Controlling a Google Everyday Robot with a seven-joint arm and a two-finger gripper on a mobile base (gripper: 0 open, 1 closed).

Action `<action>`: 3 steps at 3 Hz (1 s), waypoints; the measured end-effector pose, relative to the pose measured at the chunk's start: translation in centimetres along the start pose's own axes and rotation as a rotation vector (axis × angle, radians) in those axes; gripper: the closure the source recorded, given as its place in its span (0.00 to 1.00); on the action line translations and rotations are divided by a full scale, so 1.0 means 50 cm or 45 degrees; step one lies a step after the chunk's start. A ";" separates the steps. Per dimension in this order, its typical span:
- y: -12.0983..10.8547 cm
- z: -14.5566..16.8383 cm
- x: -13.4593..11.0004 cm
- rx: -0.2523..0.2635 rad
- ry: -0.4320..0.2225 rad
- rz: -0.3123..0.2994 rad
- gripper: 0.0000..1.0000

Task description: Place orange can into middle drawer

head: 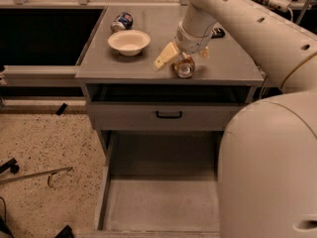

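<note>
The orange can (pixel 184 69) lies on its side on the grey cabinet top (pixel 233 66), near the front edge, its shiny end facing me. My gripper (pixel 184 56) hangs right above it, open. One pale finger (pixel 166 56) is to the can's left and the other shows just to its right, so the can lies between them. The middle drawer (pixel 163 202) is pulled out low in front of the cabinet. Its flat grey floor is bare.
A white bowl (pixel 129 41) and a blue-and-white can (pixel 122 21) sit on the cabinet top to the left. A small black object (pixel 217 32) lies behind the gripper. A shut drawer front with a black handle (pixel 168 115) is below the top. My pale body (pixel 267 167) fills the right.
</note>
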State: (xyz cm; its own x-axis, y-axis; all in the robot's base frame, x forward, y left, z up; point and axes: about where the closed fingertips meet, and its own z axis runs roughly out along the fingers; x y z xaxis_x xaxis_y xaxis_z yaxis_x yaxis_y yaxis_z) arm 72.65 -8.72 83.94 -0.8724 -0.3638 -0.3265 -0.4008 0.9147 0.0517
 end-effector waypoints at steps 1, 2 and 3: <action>-0.002 0.016 0.006 0.024 0.040 -0.003 0.00; -0.009 0.031 0.018 0.042 0.078 0.010 0.17; -0.009 0.031 0.018 0.042 0.078 0.010 0.40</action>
State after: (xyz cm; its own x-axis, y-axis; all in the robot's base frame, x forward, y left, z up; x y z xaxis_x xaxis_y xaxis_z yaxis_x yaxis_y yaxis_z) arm 72.47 -9.20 82.14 -0.8912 -0.3660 -0.2679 -0.3856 0.9224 0.0227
